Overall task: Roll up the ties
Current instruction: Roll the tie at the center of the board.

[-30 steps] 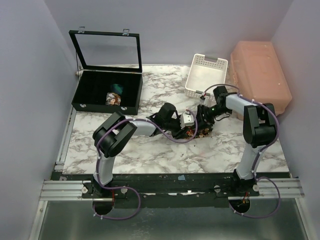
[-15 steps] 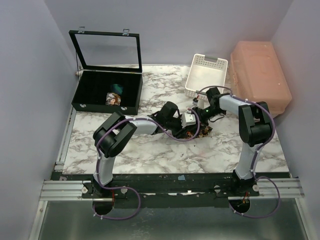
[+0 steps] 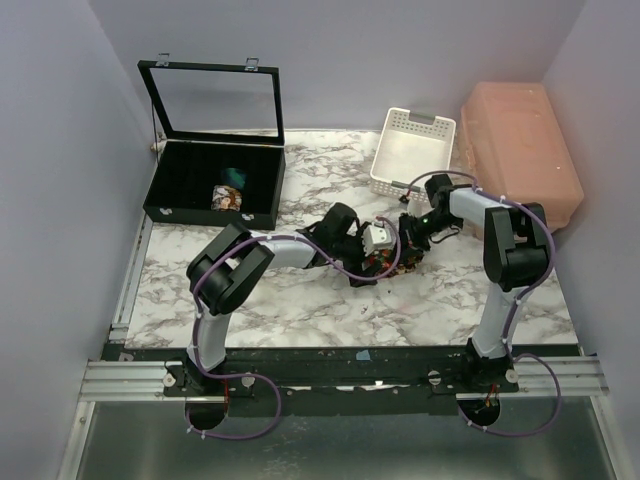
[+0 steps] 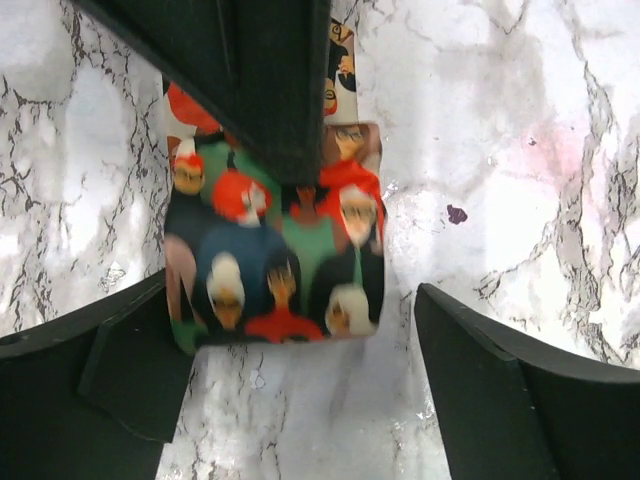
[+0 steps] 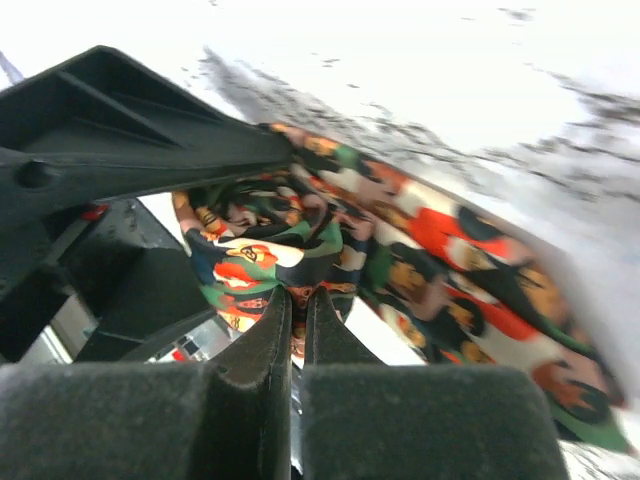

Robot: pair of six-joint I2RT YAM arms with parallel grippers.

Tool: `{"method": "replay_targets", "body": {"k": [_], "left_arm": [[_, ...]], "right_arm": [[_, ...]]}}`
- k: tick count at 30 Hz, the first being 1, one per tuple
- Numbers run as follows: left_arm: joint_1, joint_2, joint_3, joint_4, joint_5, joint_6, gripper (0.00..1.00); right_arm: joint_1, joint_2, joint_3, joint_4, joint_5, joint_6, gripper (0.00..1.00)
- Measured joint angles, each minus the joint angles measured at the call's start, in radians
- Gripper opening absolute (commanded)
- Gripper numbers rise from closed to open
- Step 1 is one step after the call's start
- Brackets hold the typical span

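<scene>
A tie (image 4: 275, 250) with a dense print of red, green and dark little faces lies partly rolled on the marble table (image 3: 300, 300). My left gripper (image 4: 300, 400) stands wide open around the near end of the roll, its fingers (image 4: 490, 390) clear of the fabric. From the far side my right gripper (image 5: 297, 300) is shut on a fold of the tie (image 5: 440, 240). In the top view both grippers meet at the tie (image 3: 392, 265) in the middle of the table, the left gripper (image 3: 378, 255) beside the right gripper (image 3: 408, 243).
A black compartment case (image 3: 180, 175) with its glass lid raised stands at the back left, holding a rolled printed tie (image 3: 227, 198) and a teal one (image 3: 236, 177). A white slotted basket (image 3: 412, 150) and a pink lidded bin (image 3: 520, 150) stand at the back right.
My left gripper has opened wide and let go of the roll. My right gripper has closed on the tie's fabric after swinging slightly left and back.
</scene>
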Motion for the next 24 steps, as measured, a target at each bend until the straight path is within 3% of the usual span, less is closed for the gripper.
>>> {"method": "replay_targets", "body": {"k": [3,8,17,20,24], "left_arm": [[0.000,0.000,-0.003,0.016,0.001,-0.013,0.98],[0.000,0.000,-0.004,0.044,0.002,-0.036,0.98],[-0.007,0.008,0.033,0.070,0.001,-0.085,0.96],[-0.016,0.019,0.047,0.092,0.001,-0.105,0.90],[-0.023,0.026,0.046,0.098,0.000,-0.116,0.72]], "right_arm": [[-0.026,0.002,-0.003,-0.006,0.056,-0.017,0.00],[-0.040,0.016,-0.003,-0.003,0.133,-0.043,0.00],[-0.040,0.023,0.000,-0.003,0.135,-0.069,0.00],[-0.032,0.023,-0.004,0.001,0.125,-0.074,0.00],[-0.001,0.023,-0.028,0.020,0.092,-0.068,0.00]]}}
